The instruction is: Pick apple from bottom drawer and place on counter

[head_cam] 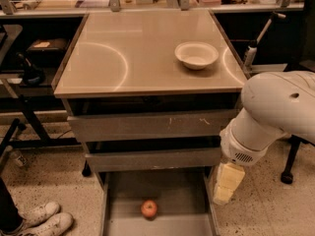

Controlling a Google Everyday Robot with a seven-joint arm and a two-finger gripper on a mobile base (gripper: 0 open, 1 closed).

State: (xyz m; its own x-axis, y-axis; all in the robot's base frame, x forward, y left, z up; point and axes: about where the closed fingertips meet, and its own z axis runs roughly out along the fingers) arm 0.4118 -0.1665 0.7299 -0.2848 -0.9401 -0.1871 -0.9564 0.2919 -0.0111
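Note:
The small red apple (148, 209) lies on the grey floor of the open bottom drawer (177, 191), near its front middle. The beige-grey counter (133, 53) is the top of the cabinet. My gripper (225, 183), cream-coloured, hangs from the big white arm (270, 117) just outside the drawer's right wall, to the right of the apple and a little above it. It holds nothing that I can see.
A white bowl (196, 55) sits on the counter's right side. Two shallower grey drawers (147, 125) stick out slightly above the bottom one. A person's white shoes (42, 219) are at the lower left. A chair base (288, 173) stands at the right.

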